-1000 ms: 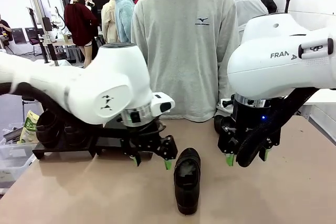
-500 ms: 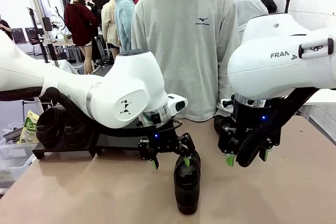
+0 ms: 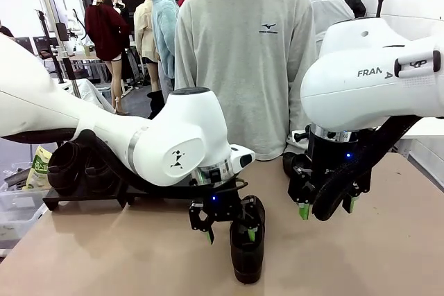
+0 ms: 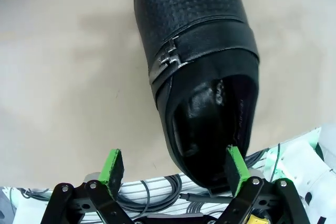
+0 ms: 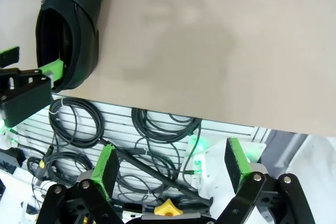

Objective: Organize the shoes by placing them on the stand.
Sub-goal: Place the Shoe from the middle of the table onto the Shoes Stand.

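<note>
The nearest thing is a lone shoe lying on the table in the middle, toe away from the robot and heel opening toward it. The left pincer is down at that heel end with its jaws spread and nothing pinched yet. In the left wrist view one green pad seems to sit at the heel opening while the other stands over bare table beside the shoe, so it looks lined up to take the heel wall. The step in hand is therefore the pickup of this shoe. The next move calls for pressing the jaws together on the wall, lifting clear, then carrying the shoe left and away. The right pincer hangs a little farther off on the right, spread and empty, apart from the shoe and out of the way. Beyond, at the table's far left, the stand carries dark shoes, partly hidden by the left arm, so a free spot is hard to judge. A person stands behind the far edge.
</note>
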Action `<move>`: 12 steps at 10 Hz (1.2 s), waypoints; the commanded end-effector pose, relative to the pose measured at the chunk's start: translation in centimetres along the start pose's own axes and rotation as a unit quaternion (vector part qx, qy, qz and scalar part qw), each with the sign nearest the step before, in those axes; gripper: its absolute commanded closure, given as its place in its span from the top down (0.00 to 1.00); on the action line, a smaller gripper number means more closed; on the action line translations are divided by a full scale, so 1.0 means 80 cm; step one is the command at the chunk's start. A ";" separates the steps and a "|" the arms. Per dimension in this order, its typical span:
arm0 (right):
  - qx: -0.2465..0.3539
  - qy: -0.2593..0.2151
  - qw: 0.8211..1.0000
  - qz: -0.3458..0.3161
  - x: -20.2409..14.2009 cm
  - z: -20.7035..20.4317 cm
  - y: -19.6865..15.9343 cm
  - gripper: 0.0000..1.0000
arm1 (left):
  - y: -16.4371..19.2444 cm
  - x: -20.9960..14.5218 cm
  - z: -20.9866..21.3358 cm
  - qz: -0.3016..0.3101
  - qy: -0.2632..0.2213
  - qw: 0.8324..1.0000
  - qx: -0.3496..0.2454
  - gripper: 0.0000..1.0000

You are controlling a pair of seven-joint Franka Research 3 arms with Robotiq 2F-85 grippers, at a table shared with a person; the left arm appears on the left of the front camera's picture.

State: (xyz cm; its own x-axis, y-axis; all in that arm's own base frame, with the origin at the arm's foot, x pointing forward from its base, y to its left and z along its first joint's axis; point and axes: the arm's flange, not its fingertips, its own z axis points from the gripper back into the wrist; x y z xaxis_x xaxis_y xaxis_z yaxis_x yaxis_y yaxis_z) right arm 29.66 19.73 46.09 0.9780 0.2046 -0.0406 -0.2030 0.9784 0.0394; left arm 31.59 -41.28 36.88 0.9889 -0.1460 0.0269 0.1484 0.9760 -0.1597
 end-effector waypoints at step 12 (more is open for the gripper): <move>-0.008 0.005 1.000 0.008 0.003 0.005 -0.002 1.00 | 0.002 0.014 -0.016 0.004 -0.029 1.000 -0.003 0.00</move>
State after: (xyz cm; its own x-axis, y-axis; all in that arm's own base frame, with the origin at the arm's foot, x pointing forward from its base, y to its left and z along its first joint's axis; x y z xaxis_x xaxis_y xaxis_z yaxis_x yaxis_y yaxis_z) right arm 29.66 19.73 46.09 0.9780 0.2046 -0.0409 -0.2031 0.9784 0.0394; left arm 32.79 -41.62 35.51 0.9894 -0.1287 0.0672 0.1378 0.9783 -0.1549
